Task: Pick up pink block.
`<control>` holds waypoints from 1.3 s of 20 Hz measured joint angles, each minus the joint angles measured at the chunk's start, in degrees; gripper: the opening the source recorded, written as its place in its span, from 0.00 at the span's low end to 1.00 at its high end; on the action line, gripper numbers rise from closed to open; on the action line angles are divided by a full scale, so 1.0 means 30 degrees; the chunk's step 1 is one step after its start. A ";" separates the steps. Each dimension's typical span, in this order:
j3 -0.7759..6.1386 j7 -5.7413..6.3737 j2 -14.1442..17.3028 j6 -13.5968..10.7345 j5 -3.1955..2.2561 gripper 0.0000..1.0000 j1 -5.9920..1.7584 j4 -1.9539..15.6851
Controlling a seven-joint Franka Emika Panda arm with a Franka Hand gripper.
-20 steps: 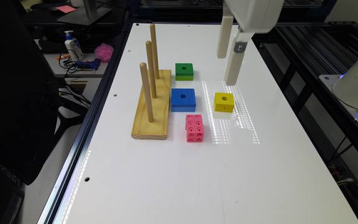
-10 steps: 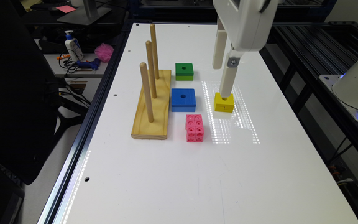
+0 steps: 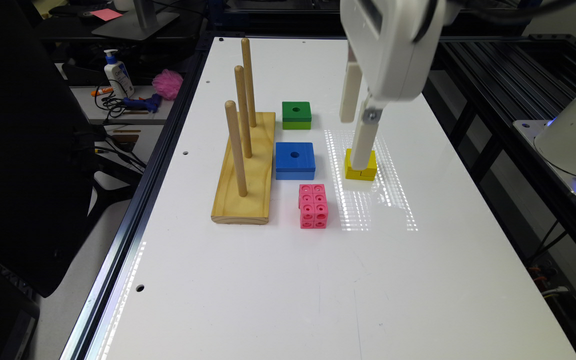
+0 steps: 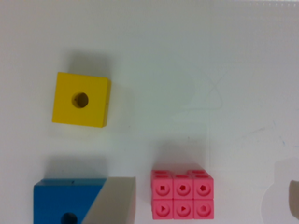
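Hovering with our gripper (image 3: 358, 142) spread wide and holding nothing, we have yet to grasp the pink block (image 3: 313, 205), untouched on the table (image 3: 418, 280), at seven o'clock from the yellow cube (image 3: 360, 167).

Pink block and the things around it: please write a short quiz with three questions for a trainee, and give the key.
1. True or false: the pink block is stacked on the blue block.
2. How many pegs stand on the wooden base? A) two B) three C) four
3. Fill in: the far block, beyond the blue block in the exterior view, is coloured ____.

Key: 1 false, it lies on the table; 2 B; 3 green.
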 joint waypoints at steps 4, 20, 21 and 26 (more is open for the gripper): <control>0.0001 0.0000 0.0338 0.0300 0.0000 1.00 0.0000 0.0004; -0.0001 0.0001 0.2465 0.2250 -0.0025 1.00 -0.0001 -0.0004; -0.0003 0.0001 0.2748 0.2550 -0.0030 1.00 -0.0001 -0.0002; -0.0011 0.0000 0.3370 0.3253 -0.0033 1.00 -0.0002 0.0011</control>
